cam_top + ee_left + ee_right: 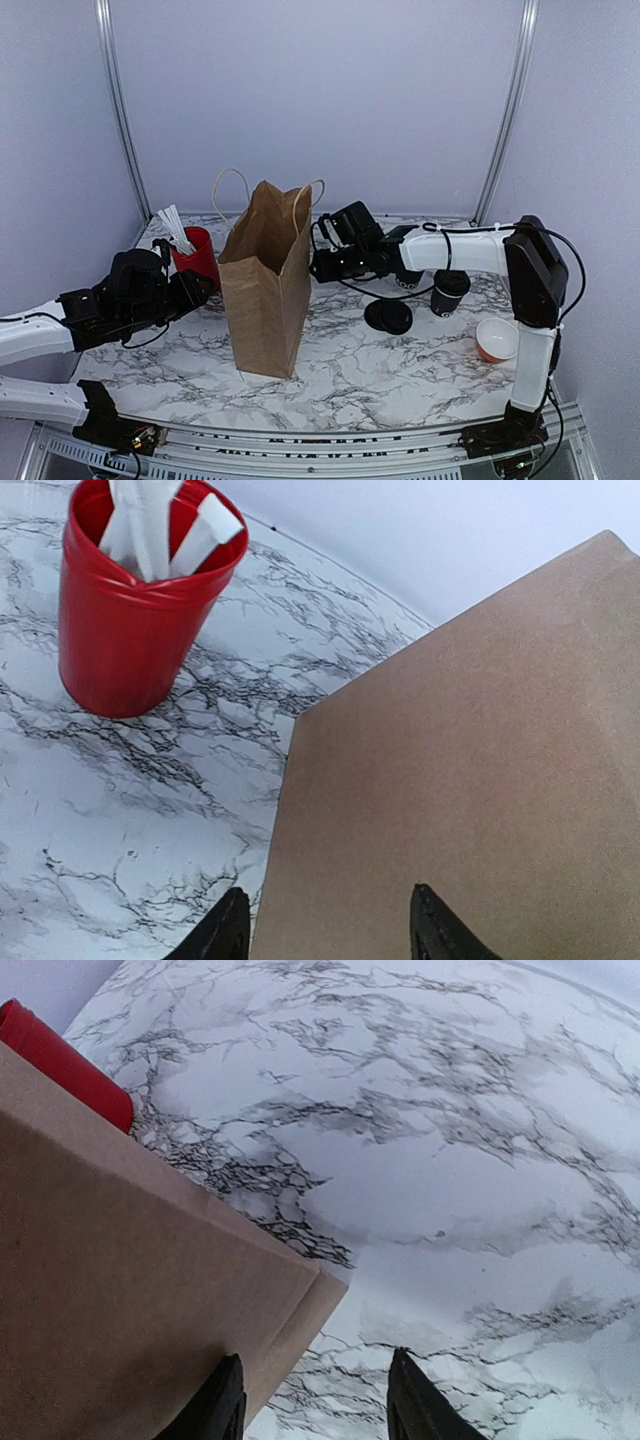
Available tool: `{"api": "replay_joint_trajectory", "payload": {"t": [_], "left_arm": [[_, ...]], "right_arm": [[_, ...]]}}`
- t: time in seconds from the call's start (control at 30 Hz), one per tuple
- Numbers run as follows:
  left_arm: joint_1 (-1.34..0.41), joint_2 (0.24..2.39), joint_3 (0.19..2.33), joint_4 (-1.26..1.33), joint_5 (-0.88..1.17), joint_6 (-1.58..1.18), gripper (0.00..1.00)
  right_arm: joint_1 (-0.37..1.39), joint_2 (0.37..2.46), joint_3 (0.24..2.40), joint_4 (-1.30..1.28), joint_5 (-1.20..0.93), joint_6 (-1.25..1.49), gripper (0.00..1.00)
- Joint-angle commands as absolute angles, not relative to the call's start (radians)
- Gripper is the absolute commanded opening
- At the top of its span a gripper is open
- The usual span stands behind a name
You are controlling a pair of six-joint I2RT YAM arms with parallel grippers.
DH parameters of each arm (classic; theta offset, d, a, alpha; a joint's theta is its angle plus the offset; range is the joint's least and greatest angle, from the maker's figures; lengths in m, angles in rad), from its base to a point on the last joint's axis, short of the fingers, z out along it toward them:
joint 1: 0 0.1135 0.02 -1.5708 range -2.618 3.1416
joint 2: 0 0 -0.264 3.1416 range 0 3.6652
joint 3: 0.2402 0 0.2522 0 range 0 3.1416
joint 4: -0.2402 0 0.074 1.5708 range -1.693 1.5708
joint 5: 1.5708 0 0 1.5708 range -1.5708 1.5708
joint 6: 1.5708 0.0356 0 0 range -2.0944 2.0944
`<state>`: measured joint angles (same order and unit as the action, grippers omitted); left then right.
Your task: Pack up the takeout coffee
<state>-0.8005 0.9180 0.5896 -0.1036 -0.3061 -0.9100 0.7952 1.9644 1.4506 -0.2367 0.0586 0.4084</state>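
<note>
The takeout coffee (449,292), a small black cup with a black lid, stands on the marble table at the right, apart from both grippers. A brown paper bag (265,290) stands open in the middle. It also shows in the left wrist view (470,780) and the right wrist view (130,1300). My left gripper (200,288) is open and empty at the bag's left side (330,930). My right gripper (318,264) is open and empty at the bag's upper right side (315,1400), its left finger by the bag's edge.
A red cup (197,255) of white sticks stands left of the bag (135,610). A second black cup (408,280) is half hidden behind my right arm. A black lid (389,316) lies on the table, and an orange bowl (497,340) sits at the right.
</note>
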Motion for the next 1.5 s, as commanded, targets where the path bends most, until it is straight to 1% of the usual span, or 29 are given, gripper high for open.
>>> {"api": "replay_joint_trajectory", "payload": {"t": [0.0,0.17,0.3,0.53,0.83,1.0,1.17,1.23,1.37,1.47], "left_arm": [[-0.804,0.897,0.586,-0.173,-0.404,-0.908,0.54],[-0.797,0.891,0.625,-0.211,-0.468,-0.863,0.55],[-0.745,0.883,0.675,-0.236,-0.498,-0.795,0.56],[-0.558,0.888,0.762,-0.229,-0.424,-0.693,0.58],[-0.434,0.930,0.850,-0.194,-0.352,-0.621,0.67],[-0.392,0.950,0.882,-0.183,-0.306,-0.606,0.72],[-0.354,0.970,0.910,-0.178,-0.266,-0.598,0.83],[-0.348,0.976,0.920,-0.178,-0.257,-0.596,0.88],[-0.343,0.989,0.939,-0.175,-0.238,-0.592,0.99],[-0.341,1.000,0.953,-0.169,-0.220,-0.587,0.99]], "right_arm": [[0.827,2.025,1.559,-0.225,-0.012,0.352,0.47],[0.832,2.065,1.630,-0.261,-0.041,0.333,0.47],[0.831,2.043,1.633,-0.289,-0.017,0.326,0.47],[0.825,1.933,1.596,-0.346,0.052,0.322,0.48],[0.789,1.754,1.488,-0.393,0.125,0.337,0.50],[0.755,1.640,1.415,-0.450,0.177,0.349,0.51],[0.720,1.512,1.331,-0.513,0.224,0.364,0.54],[0.707,1.452,1.301,-0.535,0.244,0.368,0.56],[0.680,1.373,1.262,-0.597,0.285,0.377,0.63],[0.655,1.316,1.233,-0.635,0.295,0.387,0.68]]}}
